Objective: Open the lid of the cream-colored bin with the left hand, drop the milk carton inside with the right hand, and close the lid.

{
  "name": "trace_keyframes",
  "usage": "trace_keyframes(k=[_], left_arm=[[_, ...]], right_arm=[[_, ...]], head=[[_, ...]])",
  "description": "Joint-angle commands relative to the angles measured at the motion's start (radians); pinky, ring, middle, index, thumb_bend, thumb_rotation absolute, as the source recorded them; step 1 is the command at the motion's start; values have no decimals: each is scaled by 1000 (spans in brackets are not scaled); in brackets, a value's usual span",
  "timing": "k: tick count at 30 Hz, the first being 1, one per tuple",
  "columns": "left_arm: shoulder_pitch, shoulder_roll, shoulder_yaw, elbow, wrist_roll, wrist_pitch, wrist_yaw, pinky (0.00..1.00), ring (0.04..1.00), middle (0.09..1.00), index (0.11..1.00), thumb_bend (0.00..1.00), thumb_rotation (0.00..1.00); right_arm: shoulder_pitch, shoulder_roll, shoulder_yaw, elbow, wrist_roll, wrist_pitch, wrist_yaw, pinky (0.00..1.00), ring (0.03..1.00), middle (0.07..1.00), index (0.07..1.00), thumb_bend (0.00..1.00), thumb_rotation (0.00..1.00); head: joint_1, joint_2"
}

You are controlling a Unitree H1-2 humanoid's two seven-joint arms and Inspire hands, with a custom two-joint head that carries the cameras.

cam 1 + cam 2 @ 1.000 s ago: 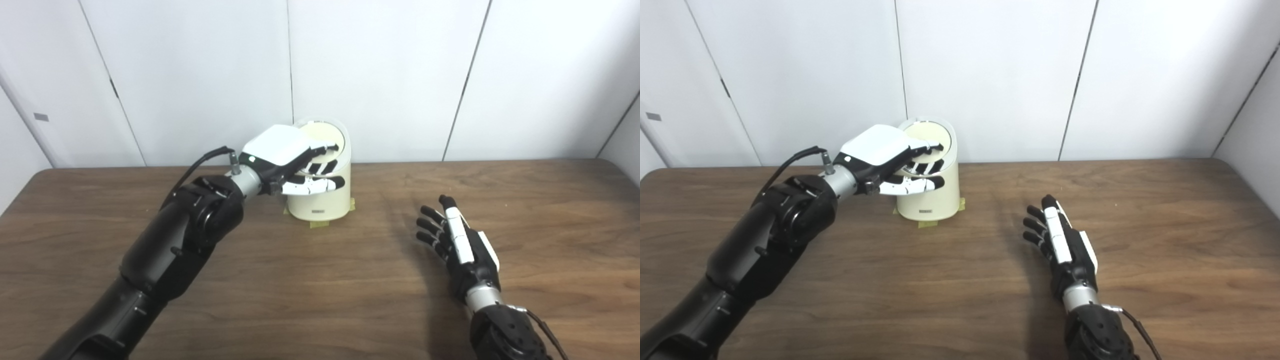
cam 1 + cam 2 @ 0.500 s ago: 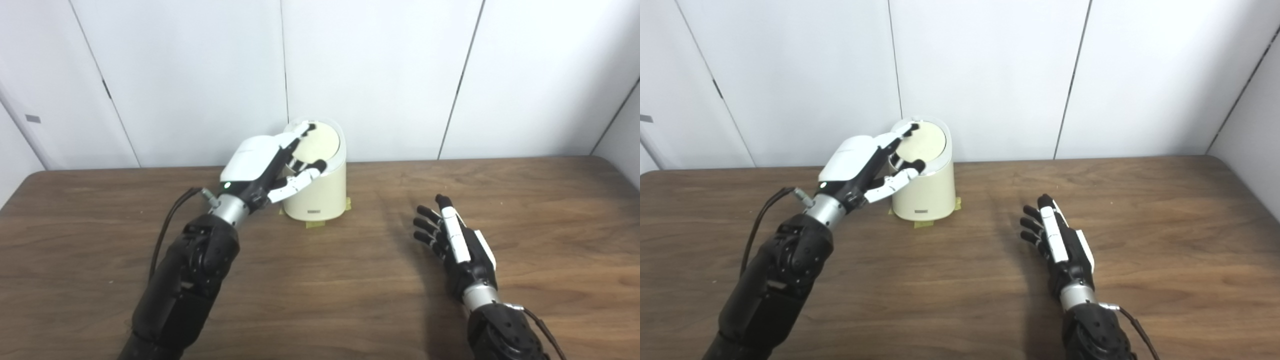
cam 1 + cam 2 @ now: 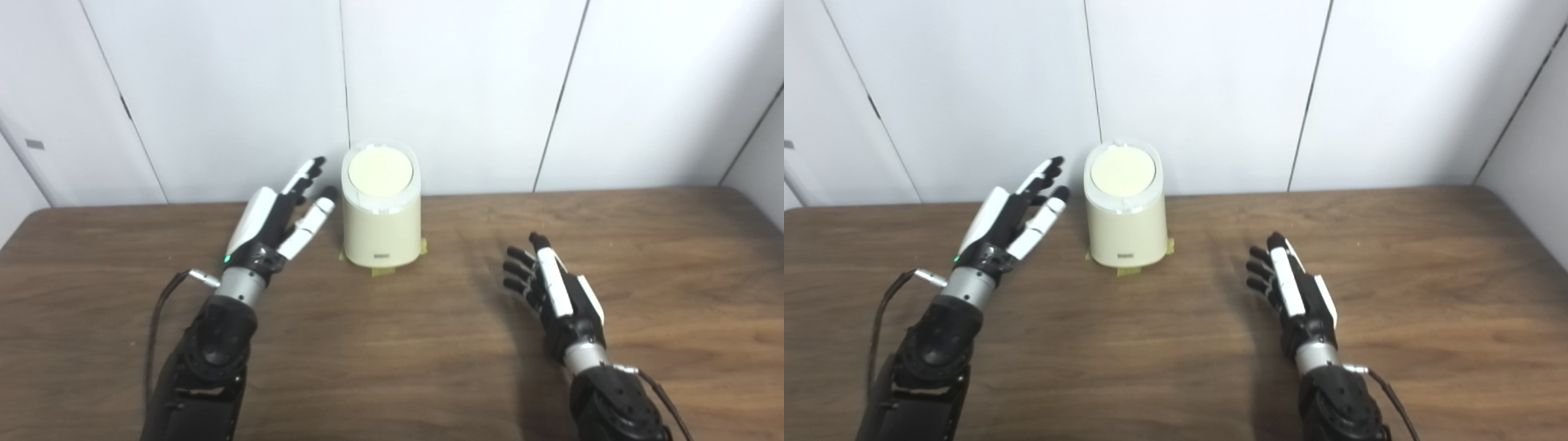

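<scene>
Cream-colored bin (image 3: 381, 215) upright at the table's (image 3: 392, 343) far edge against the wall (image 3: 1213, 86), round lid (image 3: 380, 169) shut, tape (image 3: 383, 271) under its base. Left hand (image 3: 272, 220) just beside it, not touching, fingers spread, empty. Right hand (image 3: 1292, 288) well apart, likewise spread, empty. Same in both views; no milk carton seen

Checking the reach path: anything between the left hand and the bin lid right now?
Nothing visible. The left hand is open beside the cream-colored bin, apart from it on its left, with only bare table between them. The lid is shut and uncovered. The right hand is open, well off to the other side.
</scene>
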Motion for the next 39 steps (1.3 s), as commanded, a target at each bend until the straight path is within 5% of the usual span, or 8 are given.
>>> trace_keyframes(k=[1,6,13,22,39], left_arm=[[-15,-12,35,-23,-73,-23,28,860,903,913,960,440,1000],[43,-58,108,-38,-237,16,36,898,905,916,963,531,1000],[117,-86,168,-55,-413,26,31,924,921,927,969,398,994],[198,-100,199,-42,-581,-10,12,1000,996,968,981,446,1000],[317,-78,177,0,-589,-124,19,1000,1000,1000,1000,475,1000]], right_arm=[[-25,-7,2,-39,8,-7,-4,780,825,835,946,545,840],[-22,-12,5,-45,7,-7,-3,771,825,837,944,549,843],[-13,-13,19,-68,-26,-9,-2,731,815,837,879,528,857],[0,-13,9,-91,-16,-21,15,762,836,851,861,531,850],[27,-58,31,-99,-49,-58,52,912,937,939,930,503,913]], head=[[-2,2],[-3,9],[-6,16],[-12,25],[-17,45]])
